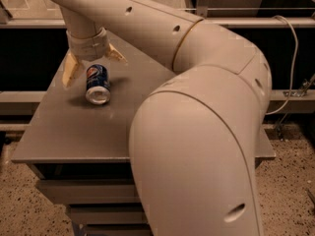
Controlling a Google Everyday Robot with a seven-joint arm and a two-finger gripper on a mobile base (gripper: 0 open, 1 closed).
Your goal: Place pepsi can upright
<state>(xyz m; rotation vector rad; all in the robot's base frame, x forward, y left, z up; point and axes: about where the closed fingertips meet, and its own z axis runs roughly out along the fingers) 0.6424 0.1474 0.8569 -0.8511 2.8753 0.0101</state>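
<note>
The pepsi can is blue with a round red-white-blue logo. It lies on its side on the grey table, silver end toward the camera. My gripper hangs over the can's far end with its two cream fingers spread to either side. The fingers straddle the can and are open; I cannot tell if they touch it.
My large cream arm fills the middle and right of the view and hides the table's right half. Drawers sit under the tabletop. A railing and a white cable run behind the table. Speckled floor lies below.
</note>
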